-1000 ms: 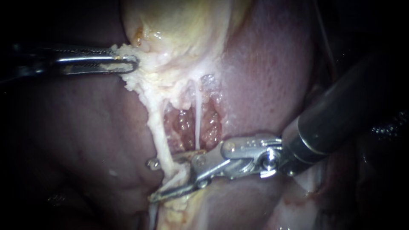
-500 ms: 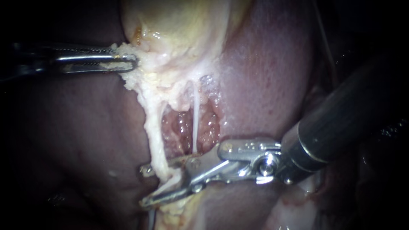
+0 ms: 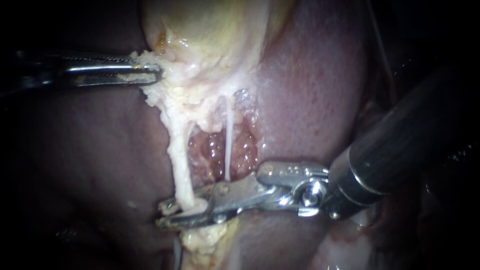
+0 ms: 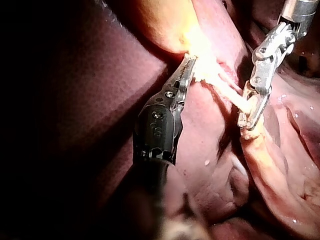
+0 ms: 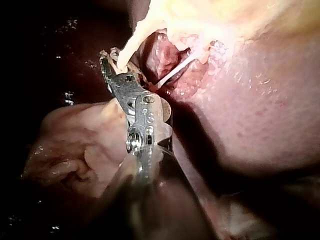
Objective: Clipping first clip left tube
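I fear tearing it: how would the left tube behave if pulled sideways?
Probably pliant, not stiff: the left tube runs as a thin pale strand into the right instrument. Likely fragile, its surface looks ragged. Perhaps slippery, since the gallbladder glistens.

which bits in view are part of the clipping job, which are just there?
In the job:
- right instrument, jaws shut on the left tube
- left instrument, jaws shut on the gallbladder at its edge

Just there:
- right tube, untouched
- liver
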Motion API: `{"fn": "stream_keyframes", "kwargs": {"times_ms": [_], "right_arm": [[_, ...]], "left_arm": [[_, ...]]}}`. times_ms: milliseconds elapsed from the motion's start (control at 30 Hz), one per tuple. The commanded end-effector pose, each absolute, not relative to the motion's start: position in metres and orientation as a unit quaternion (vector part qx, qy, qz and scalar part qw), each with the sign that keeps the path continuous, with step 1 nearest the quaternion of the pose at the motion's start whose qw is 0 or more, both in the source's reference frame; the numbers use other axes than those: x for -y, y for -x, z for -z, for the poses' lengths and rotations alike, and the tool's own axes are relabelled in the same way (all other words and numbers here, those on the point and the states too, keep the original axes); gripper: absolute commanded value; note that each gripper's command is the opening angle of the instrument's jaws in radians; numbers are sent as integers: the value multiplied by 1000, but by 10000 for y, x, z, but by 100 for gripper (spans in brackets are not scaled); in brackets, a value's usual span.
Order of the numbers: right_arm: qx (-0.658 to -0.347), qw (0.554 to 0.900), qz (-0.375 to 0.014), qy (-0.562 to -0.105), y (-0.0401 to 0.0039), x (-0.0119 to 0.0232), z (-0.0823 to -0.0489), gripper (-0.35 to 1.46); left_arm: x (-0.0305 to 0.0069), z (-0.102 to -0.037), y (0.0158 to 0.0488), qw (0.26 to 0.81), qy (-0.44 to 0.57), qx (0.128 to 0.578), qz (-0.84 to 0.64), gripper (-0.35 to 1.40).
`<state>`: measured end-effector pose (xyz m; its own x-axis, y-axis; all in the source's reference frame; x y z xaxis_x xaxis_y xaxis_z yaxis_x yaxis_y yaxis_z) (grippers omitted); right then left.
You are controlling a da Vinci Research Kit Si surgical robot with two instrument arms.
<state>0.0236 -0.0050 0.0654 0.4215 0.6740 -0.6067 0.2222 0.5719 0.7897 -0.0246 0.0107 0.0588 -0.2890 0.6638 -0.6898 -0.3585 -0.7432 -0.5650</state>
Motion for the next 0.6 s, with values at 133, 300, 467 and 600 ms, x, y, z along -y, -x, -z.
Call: {"fn": "stream_keyframes", "kwargs": {"times_ms": [133,300,467,600], "right_arm": [[-496,715,-185,-456,-234,50,-654,-35],[-488,722,-185,-456,-231,52,-653,-35],[-486,721,-187,-457,-232,52,-654,-35],[-486,722,-186,-456,-232,54,-659,-35]], "left_arm": [[-107,-589,246,325,500,152,-788,-35],[-107,-589,246,325,500,152,-788,-35],[-107,-589,246,325,500,152,-788,-35],[-107,-589,246,327,499,153,-787,-35]]}}
